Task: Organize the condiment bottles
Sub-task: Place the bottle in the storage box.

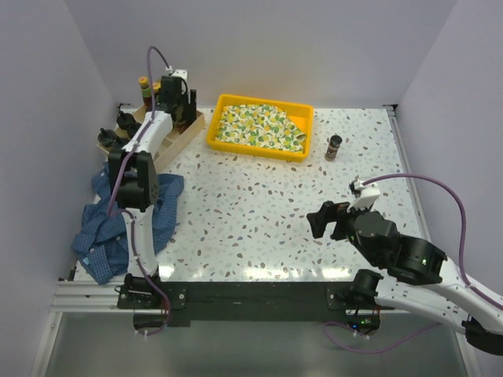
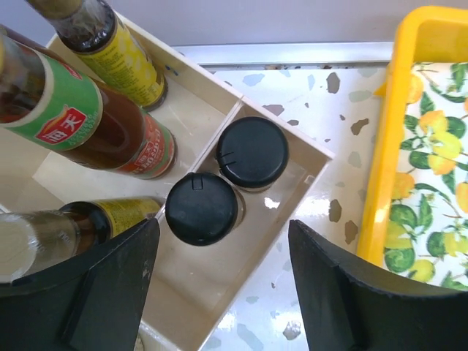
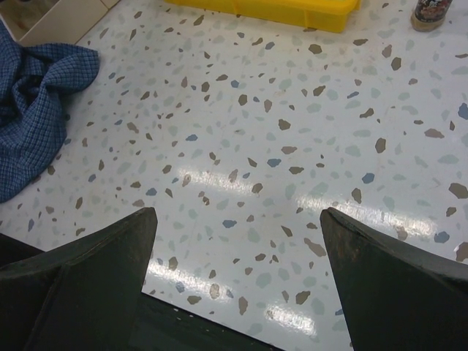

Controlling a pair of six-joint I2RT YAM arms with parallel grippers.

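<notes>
1. Far left, near edge: blue cloth [image 1: 126, 224] crumpled on the bench [image 1: 259, 212], partly under the left arm [image 1: 153, 133].
2. Back left corner: wooden box [image 1: 185, 135], set at an angle close to the side wall. At its left end, knobbed bottles [image 1: 124, 120], dark-capped and upright.
3. In the box's larger compartment: three sauce bottles [image 2: 80, 121], tall, filling the left of the wrist view. One yellow-labelled at the back, one green-and-red in the middle, one leaning in just beside the left finger [image 2: 110, 285].
4. In the end compartment, on the tray side: two jars [image 2: 252, 152] with black caps, upright, side by side and touching or nearly so.
5. Above that compartment: left end effector [image 2: 223, 227], parted to a middling width, gripping nothing. Nearer jar low between the fingers, close to the left one, clear of the right.
6. Just right of the box: yellow tray [image 1: 216, 133] with a patterned cloth [image 1: 259, 126] in it. Only a narrow strip of bench between box wall and tray rim.
7. Right of the tray, apart from it: lone spice jar [image 1: 334, 147], upright on the bench.
8. Far right, nearer the front: right end effector [image 1: 328, 221], spread wide, empty, hovering over speckled bench, well apart from the spice jar.
</notes>
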